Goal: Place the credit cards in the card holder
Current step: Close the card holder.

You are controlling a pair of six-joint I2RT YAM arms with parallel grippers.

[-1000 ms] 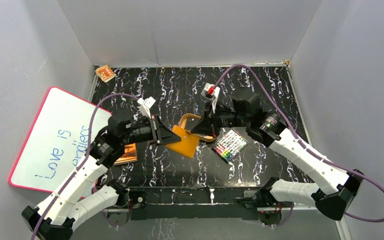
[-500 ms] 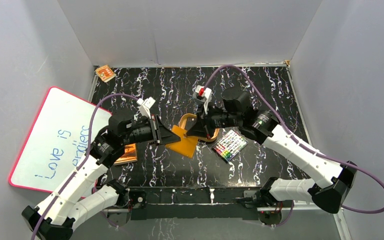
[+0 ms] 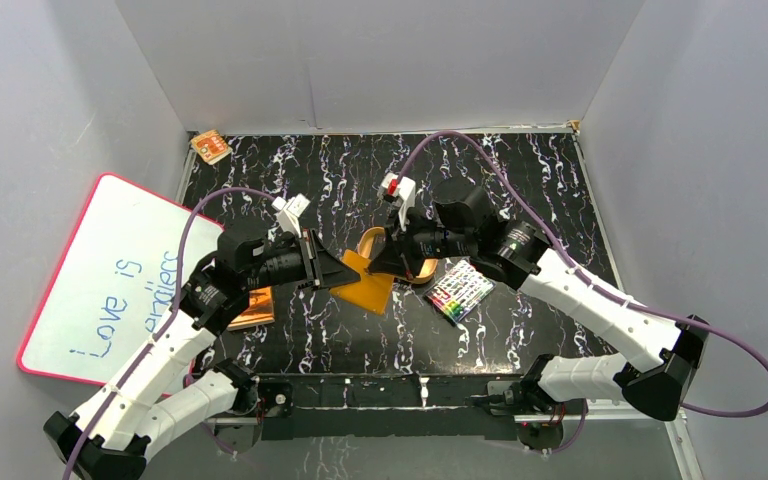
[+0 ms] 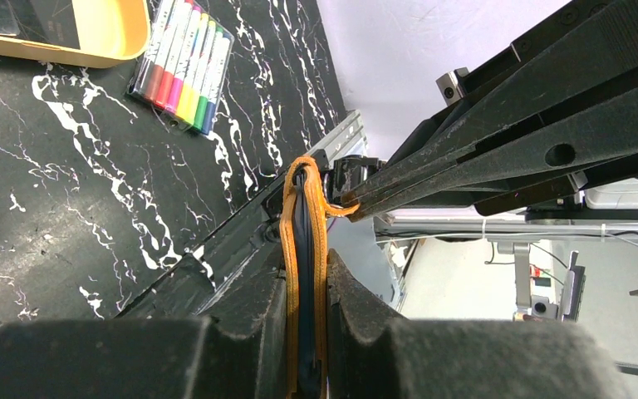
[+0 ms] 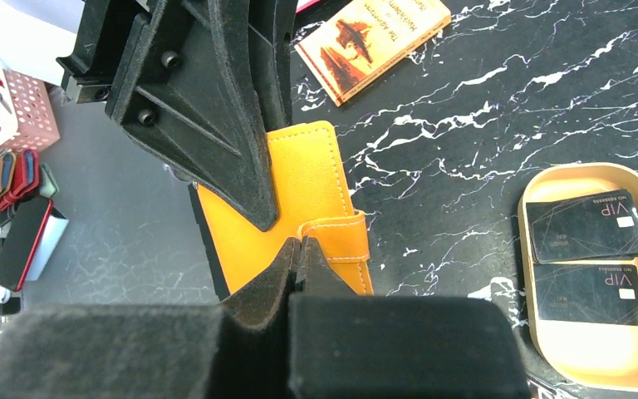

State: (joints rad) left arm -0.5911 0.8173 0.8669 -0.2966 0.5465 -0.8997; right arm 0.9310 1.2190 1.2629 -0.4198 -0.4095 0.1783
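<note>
Over tabletop (image 3: 520,180), orange tabbed card holder (image 5: 316,179) clenched by L end effector (image 4: 306,278) & R end effector (image 5: 296,253)

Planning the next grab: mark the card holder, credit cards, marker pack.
card holder (image 5: 311,179): right wrist view, front face.
credit cards (image 5: 586,226): right wrist view, upper card.
marker pack (image 4: 184,62): left wrist view, middle.

Black counter (image 3: 520,180) veined in white, grey walls on three sides. Pack of coloured markers (image 4: 184,62) flat on it right of centre, with red, pink, yellow, green and blue among them. Tan oval tray (image 4: 108,37) just beside the pack, toward the middle. Orange printed booklet (image 5: 374,41) flat near the left edge. Whiteboard (image 3: 110,260) with a pink rim off the counter's left side, tilted — blue handwriting, "Love is" legible. Small orange patterned piece (image 3: 210,147) at the far left corner.
</note>
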